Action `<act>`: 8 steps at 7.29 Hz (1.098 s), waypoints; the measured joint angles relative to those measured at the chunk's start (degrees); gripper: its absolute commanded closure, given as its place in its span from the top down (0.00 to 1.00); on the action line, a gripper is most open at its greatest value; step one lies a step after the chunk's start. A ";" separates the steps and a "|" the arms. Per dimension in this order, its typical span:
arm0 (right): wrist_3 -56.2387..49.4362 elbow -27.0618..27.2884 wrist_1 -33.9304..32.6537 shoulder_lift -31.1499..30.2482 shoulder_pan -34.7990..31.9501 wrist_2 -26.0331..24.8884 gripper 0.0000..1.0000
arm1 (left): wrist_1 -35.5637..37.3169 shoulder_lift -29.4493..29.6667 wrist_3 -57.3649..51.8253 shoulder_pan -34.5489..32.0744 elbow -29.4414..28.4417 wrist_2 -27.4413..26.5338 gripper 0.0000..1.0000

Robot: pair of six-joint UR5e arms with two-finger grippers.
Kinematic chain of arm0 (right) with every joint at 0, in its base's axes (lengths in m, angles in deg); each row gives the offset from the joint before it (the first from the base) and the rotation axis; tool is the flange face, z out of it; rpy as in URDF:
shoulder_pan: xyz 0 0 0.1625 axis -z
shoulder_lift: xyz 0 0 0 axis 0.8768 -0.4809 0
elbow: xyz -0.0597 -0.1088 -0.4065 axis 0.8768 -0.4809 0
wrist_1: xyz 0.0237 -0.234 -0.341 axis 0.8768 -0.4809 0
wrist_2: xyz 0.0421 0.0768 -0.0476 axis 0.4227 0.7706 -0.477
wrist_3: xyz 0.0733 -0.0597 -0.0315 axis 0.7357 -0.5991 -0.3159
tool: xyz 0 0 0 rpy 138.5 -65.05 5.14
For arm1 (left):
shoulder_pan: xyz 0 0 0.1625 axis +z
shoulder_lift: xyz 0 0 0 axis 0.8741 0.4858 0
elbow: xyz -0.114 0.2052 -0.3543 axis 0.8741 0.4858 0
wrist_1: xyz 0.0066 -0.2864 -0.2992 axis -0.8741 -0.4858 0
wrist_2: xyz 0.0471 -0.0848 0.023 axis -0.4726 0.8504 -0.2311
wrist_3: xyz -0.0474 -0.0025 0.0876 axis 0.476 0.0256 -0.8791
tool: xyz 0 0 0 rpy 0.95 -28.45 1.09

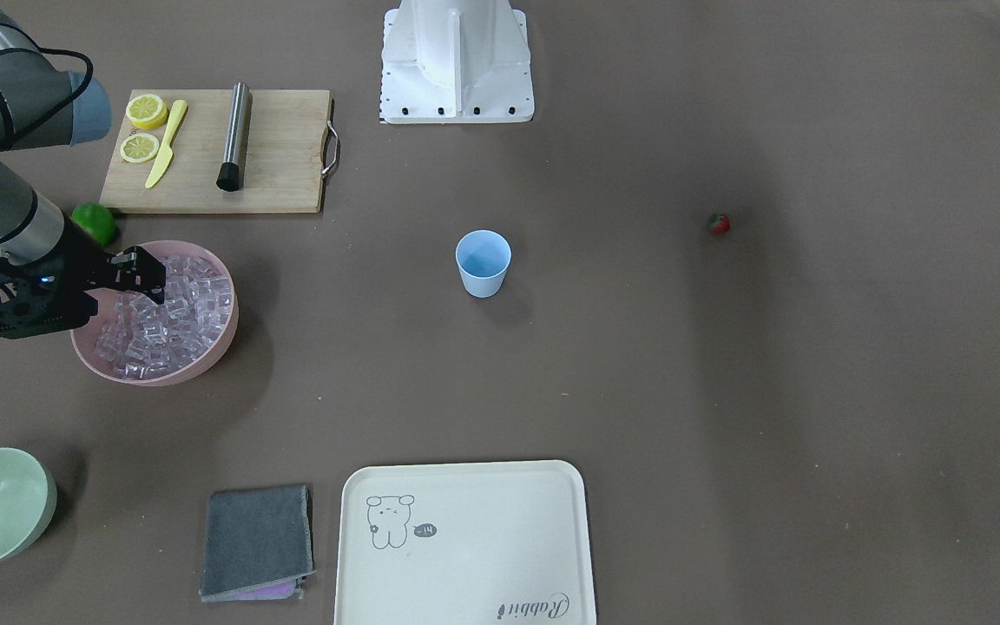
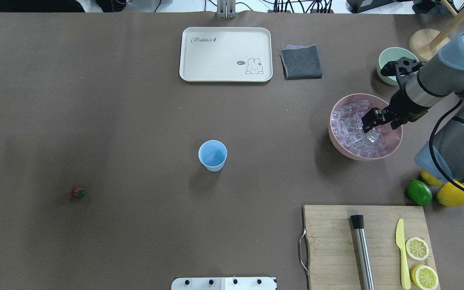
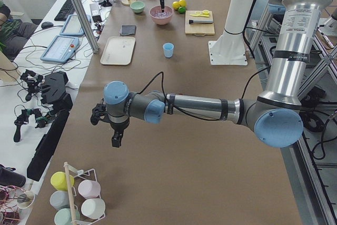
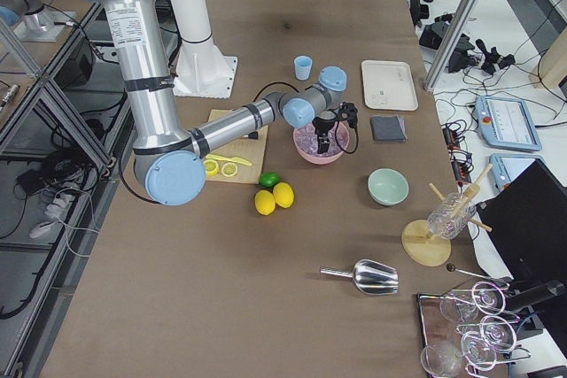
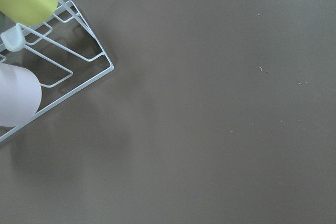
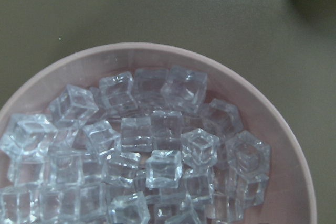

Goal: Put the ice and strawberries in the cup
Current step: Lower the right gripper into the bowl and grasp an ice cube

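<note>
The light-blue cup point(image 2: 212, 155) stands upright and empty in the middle of the table, also in the front view point(image 1: 483, 263). One small red strawberry point(image 2: 78, 191) lies alone far on the robot's left side. Many clear ice cubes point(image 2: 349, 125) fill a pink bowl point(image 2: 361, 156); they fill the right wrist view point(image 6: 157, 150). My right gripper point(image 2: 368, 123) hangs just above the ice, tips down, and looks open and empty. My left gripper point(image 3: 117, 139) shows only in the left side view, far from the cup near a cup rack; I cannot tell its state.
A cutting board point(image 2: 332, 241) with a metal muddler, yellow knife and lemon slices lies near the right arm. A lime point(image 2: 419, 192) and lemons sit beside it. A pale green bowl point(image 2: 389, 60), grey cloth point(image 2: 300, 61) and cream tray point(image 2: 226, 54) line the far edge.
</note>
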 measured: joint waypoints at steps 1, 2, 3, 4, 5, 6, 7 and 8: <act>-0.01 -0.05 -0.04 0.04 0.48 -0.59 0.83 | 0.00 0.09 0.00 0.00 -0.05 0.00 0.98; 0.01 -0.10 -0.17 0.11 0.75 -0.84 0.81 | 0.00 0.18 -0.02 0.00 -0.08 0.00 0.98; 0.03 -0.15 -0.35 0.21 0.98 -0.99 0.78 | 0.00 0.19 -0.06 0.00 -0.10 0.00 0.98; 0.01 -0.17 -0.45 0.33 1.19 -1.06 0.71 | 0.00 0.19 -0.06 0.00 -0.14 0.00 0.98; -0.06 -0.21 -0.49 0.42 1.30 -1.10 0.71 | 0.00 0.17 -0.05 0.00 -0.21 0.00 0.98; -0.28 -0.39 -0.51 0.45 1.36 -1.11 0.71 | 0.00 0.18 -0.07 0.00 -0.28 0.00 0.98; -0.53 -0.68 -0.52 0.47 1.38 -1.10 0.71 | 0.00 0.21 -0.08 0.00 -0.33 0.00 0.98; -0.64 -0.86 -0.52 0.46 1.36 -1.08 0.71 | 0.00 0.26 -0.08 0.00 -0.36 0.00 0.98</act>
